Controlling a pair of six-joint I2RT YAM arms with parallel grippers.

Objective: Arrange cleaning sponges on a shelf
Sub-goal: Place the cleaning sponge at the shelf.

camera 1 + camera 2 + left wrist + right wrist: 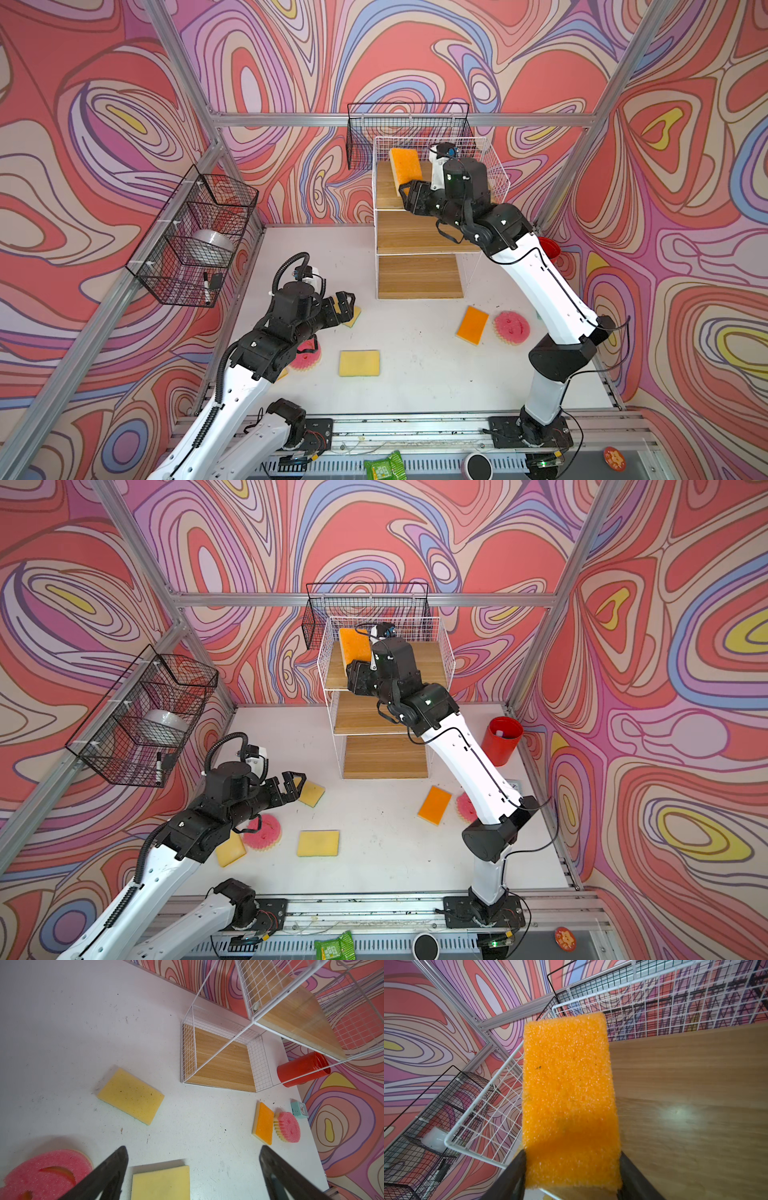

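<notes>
Right gripper (572,1156) is opening, letting go of an orange sponge (566,1076) held by its sides, far end perhaps resting on the shelf (695,1095) beneath.

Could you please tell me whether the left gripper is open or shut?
Open: the left gripper has its fingers wide apart, gripping nothing.

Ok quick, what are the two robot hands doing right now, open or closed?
Left gripper: open, holding nothing.
Right gripper: opening, letting go of the orange sponge.
</notes>
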